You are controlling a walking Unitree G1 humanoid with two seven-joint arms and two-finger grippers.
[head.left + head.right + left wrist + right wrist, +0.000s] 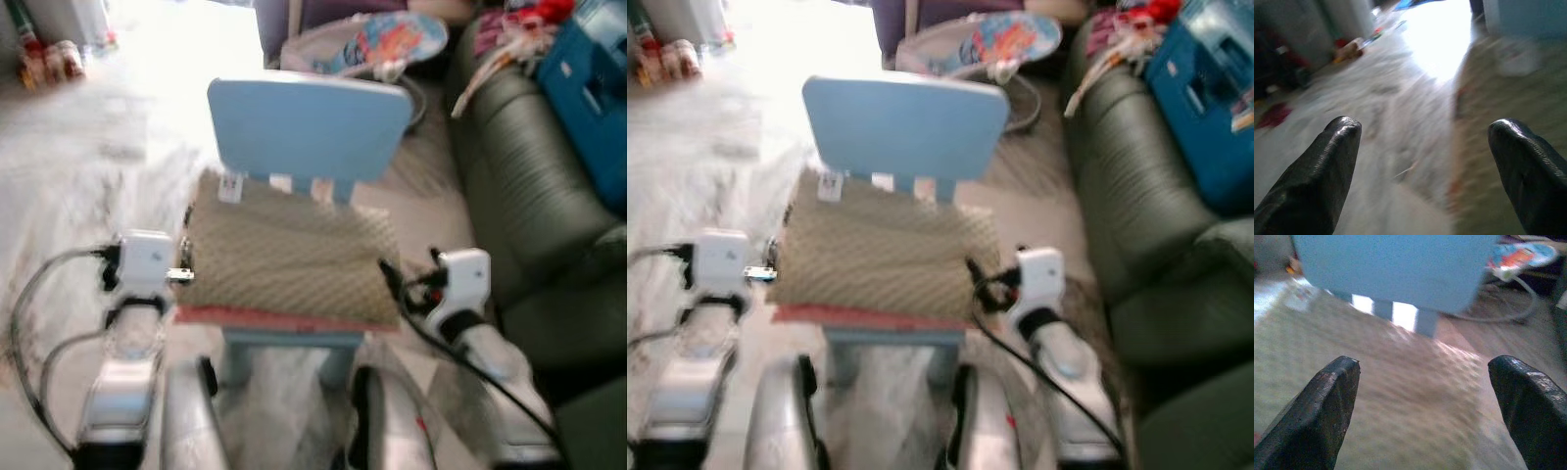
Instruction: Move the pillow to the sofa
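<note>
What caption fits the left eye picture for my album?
Both open grippers, left and right, flank the pillow on the blue chair, sofa to the right.

A pale marbled floor [88, 166] washed out by strong light at the far end; a small light-blue chair [309, 122] stands in the middle; a dark green couch [529, 186] along the right; a colourful baby bouncer [377, 44] behind the chair
</note>
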